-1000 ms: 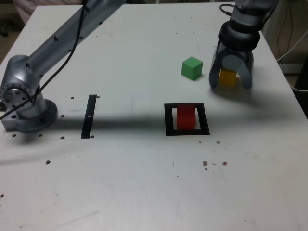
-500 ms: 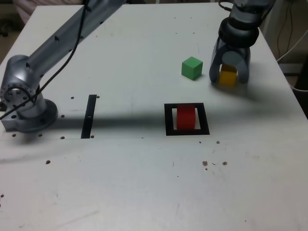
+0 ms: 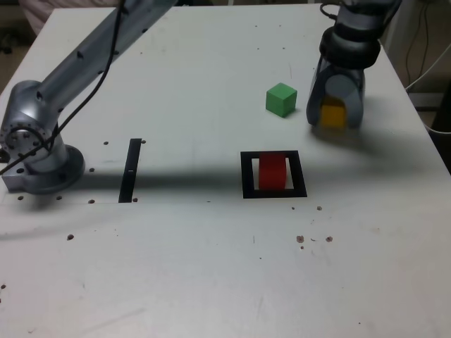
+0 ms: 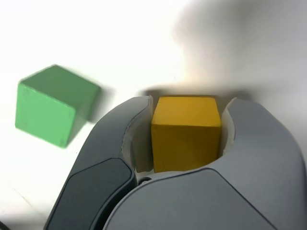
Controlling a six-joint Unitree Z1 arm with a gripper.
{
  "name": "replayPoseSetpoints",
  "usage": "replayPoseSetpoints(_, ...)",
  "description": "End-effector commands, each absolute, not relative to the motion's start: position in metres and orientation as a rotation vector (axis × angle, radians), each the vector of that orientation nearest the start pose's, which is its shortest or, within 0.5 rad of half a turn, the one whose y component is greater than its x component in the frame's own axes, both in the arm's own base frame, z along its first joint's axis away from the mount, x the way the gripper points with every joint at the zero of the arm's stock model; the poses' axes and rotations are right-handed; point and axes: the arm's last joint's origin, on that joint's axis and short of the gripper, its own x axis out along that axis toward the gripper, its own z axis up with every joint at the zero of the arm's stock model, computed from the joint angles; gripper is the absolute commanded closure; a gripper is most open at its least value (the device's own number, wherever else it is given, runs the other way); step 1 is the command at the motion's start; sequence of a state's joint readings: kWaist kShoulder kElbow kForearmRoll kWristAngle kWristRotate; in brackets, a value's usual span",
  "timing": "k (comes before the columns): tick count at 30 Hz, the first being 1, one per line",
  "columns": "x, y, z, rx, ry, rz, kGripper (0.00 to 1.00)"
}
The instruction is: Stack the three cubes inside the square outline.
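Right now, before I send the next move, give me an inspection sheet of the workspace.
Surface: white table, scuffed, with small dark specks and holes.
Job's things: red cube inside the square outline; green cube loose on the table; yellow cube between the jaws, resting at table level.
Clutter: narrow black strip at the exterior view's left.
Grippers: gripper pointing down, jaws against two opposite sides of the yellow cube.
Cables: black cable along the arm; more cables past the table's far right edge.
Surroundings: arm base bolted at the exterior view's left.
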State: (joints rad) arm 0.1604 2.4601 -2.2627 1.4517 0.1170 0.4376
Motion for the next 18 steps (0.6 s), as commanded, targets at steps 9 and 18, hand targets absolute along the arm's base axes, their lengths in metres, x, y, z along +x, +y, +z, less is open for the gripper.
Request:
replayPoseSetpoints(9, 0.439, 0.057, 0.288, 0.309, 1.58, -0.151, 0.83)
replayPoseSetpoints(18, 0.37, 0.003, 0.308, 0.232, 1.603, -0.073, 0.82)
